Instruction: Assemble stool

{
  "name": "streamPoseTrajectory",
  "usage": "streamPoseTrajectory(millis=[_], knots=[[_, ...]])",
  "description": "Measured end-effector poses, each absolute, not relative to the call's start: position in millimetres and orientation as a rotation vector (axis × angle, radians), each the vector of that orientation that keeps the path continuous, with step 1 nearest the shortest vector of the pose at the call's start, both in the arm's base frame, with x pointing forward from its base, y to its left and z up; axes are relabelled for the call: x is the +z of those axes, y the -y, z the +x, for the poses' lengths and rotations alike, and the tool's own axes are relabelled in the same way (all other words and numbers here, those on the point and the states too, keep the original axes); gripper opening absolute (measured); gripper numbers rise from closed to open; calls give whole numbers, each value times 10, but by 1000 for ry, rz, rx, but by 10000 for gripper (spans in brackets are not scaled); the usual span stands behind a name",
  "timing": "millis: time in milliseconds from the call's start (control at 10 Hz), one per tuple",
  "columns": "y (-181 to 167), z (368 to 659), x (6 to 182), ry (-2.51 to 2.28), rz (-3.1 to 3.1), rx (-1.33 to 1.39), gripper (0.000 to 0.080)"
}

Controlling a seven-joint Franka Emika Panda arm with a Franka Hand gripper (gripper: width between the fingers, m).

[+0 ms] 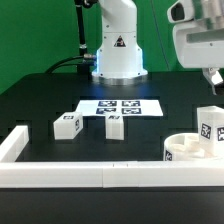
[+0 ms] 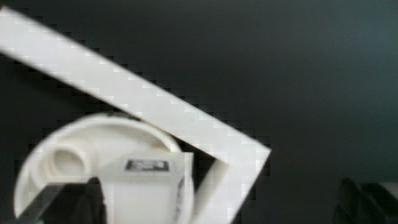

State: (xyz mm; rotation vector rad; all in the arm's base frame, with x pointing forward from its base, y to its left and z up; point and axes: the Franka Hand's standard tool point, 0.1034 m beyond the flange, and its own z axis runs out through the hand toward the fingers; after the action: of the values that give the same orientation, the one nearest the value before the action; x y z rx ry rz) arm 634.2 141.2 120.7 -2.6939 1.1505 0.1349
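The round white seat (image 1: pixel 188 152) lies at the exterior view's right, inside the corner of the rail. One white leg (image 1: pixel 208 125) with a square tag stands upright on its far right part. Two more legs (image 1: pixel 68 123) (image 1: pixel 114 123) lie on the table at the left centre. My gripper (image 1: pixel 212 76) hangs a little above the upright leg, apart from it. In the wrist view the seat (image 2: pixel 71 150) and the tagged leg (image 2: pixel 146 185) show below my gripper (image 2: pixel 214 208). Its dark fingers (image 2: pixel 54 205) stand wide apart and hold nothing.
The white U-shaped border rail (image 1: pixel 90 176) runs along the front and up the left side, and crosses the wrist view (image 2: pixel 143 85). The marker board (image 1: pixel 120 105) lies in front of the robot base (image 1: pixel 118 50). The table is black.
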Motion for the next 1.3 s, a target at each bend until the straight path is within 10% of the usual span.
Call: streamPoseTrajectory(millis=[1300], knots=[[-1106,6376,1053,568,-3032,-65,649]])
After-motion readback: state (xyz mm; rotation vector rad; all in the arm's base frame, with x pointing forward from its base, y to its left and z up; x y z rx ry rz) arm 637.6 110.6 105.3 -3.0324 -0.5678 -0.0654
